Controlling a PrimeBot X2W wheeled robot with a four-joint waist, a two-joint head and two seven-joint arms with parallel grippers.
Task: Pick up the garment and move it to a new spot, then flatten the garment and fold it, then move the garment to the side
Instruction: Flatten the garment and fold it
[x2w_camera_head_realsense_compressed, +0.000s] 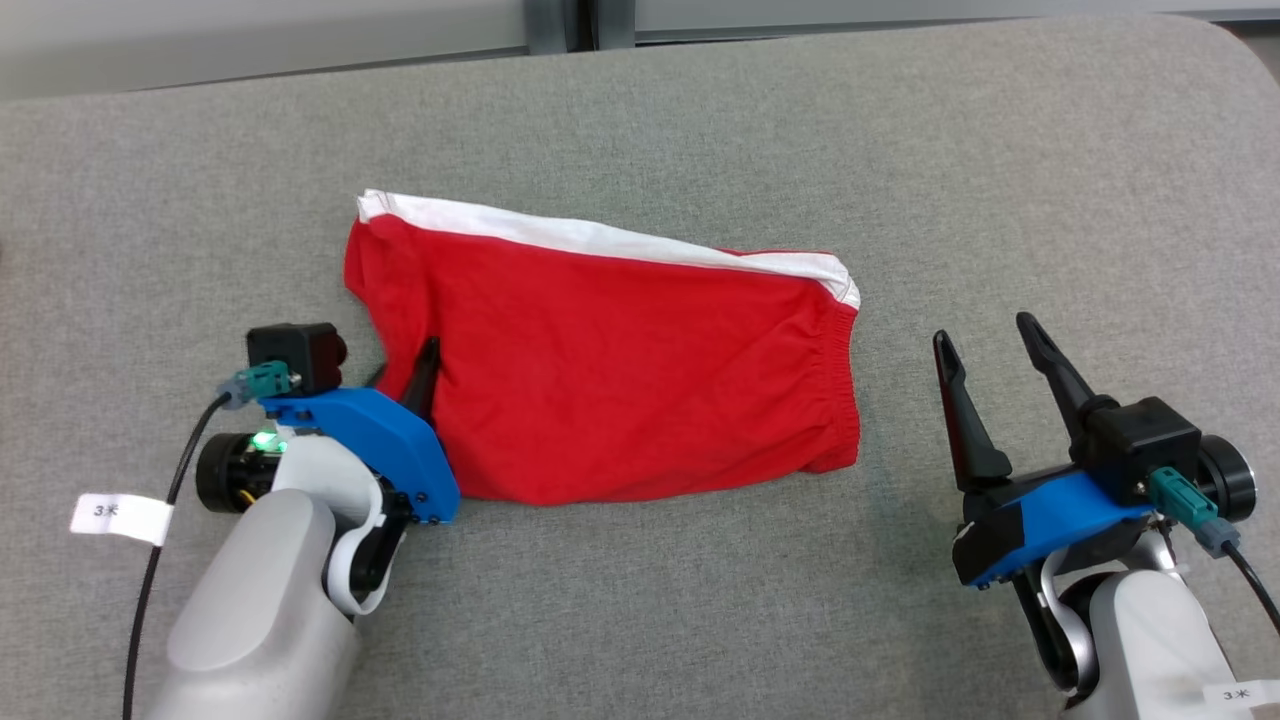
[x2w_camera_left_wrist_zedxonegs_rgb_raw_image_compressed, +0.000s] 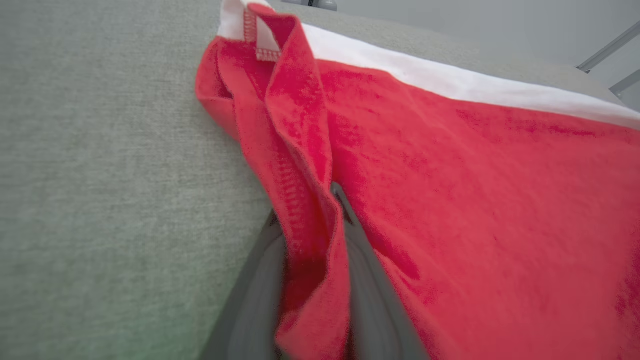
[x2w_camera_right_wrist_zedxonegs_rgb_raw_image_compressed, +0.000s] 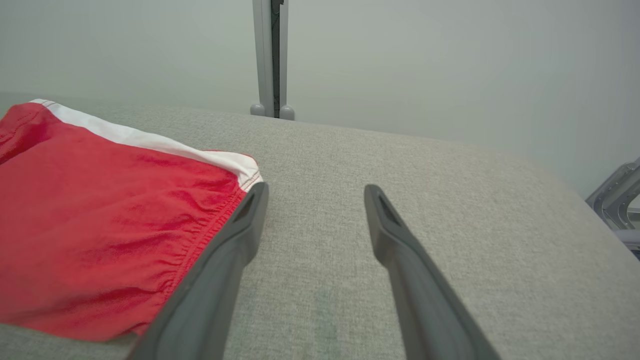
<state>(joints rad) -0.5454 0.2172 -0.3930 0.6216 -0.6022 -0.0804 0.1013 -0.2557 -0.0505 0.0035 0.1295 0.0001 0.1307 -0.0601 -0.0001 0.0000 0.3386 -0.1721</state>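
- Garment (x2w_camera_head_realsense_compressed: 640, 380): one pair of red shorts with a white band, lying flat mid-bench on the grey bench (x2w_camera_head_realsense_compressed: 640, 600).
- White tags: two, one on the left cable (x2w_camera_head_realsense_compressed: 120, 517) and one on the right forearm (x2w_camera_head_realsense_compressed: 1243, 694). Each reads "3" plus an unclear mark.
- Left gripper (x2w_camera_head_realsense_compressed: 425, 370): jaws pinching a fold at the shorts' left edge.
- Right gripper (x2w_camera_head_realsense_compressed: 983, 330): jaws spread, empty, near the waistband.
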